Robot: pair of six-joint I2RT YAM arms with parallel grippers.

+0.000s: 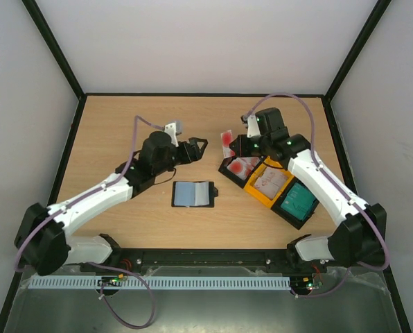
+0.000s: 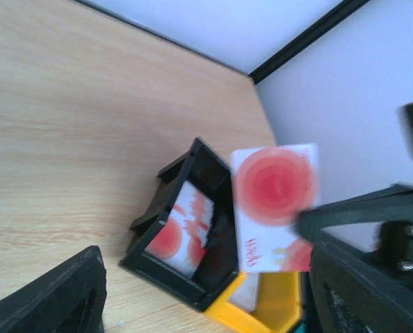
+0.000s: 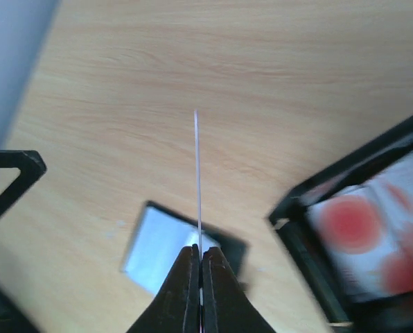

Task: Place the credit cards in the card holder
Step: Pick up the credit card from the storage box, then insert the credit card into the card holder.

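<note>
My right gripper is shut on a red-and-white credit card and holds it upright above the table, left of the black bin. The right wrist view shows that card edge-on, rising from the closed jaws of the right gripper. The card holder lies open on the table with its pale blue lining up, and the card holder sits below the held card. My left gripper stands open just left of the card, nothing between its fingers. In the left wrist view the card faces the open left gripper.
Three joined bins sit at the right: a black bin with several red-and-white cards, a yellow bin with pale cards, and another black bin with teal cards. Black frame rails border the table's far and side edges.
</note>
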